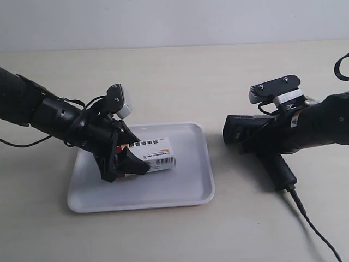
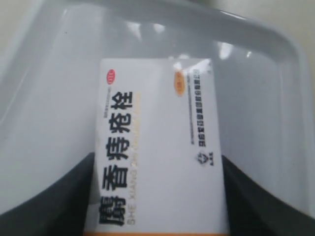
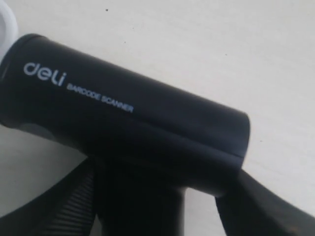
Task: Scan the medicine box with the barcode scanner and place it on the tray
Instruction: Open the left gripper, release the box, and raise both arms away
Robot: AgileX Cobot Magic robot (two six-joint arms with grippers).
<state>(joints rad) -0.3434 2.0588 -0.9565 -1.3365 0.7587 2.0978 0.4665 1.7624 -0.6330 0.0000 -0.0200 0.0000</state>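
Observation:
In the exterior view the white medicine box (image 1: 155, 153) lies low over the left part of the white tray (image 1: 188, 183). My left gripper (image 1: 130, 154) is shut on its near end. The left wrist view shows the medicine box (image 2: 157, 147) face up between both fingers, the tray (image 2: 266, 98) beneath it. To the right of the tray the black barcode scanner (image 1: 275, 164) lies on the table, head toward the tray. My right gripper (image 3: 162, 177) straddles the handle of the barcode scanner (image 3: 138, 123). A strip of table shows between the handle and one finger.
The scanner's black cable (image 1: 313, 224) trails toward the front right corner. Another loop of black cable (image 1: 342, 65) shows at the right edge. Bare beige table surrounds the tray, and a pale wall rises at the back.

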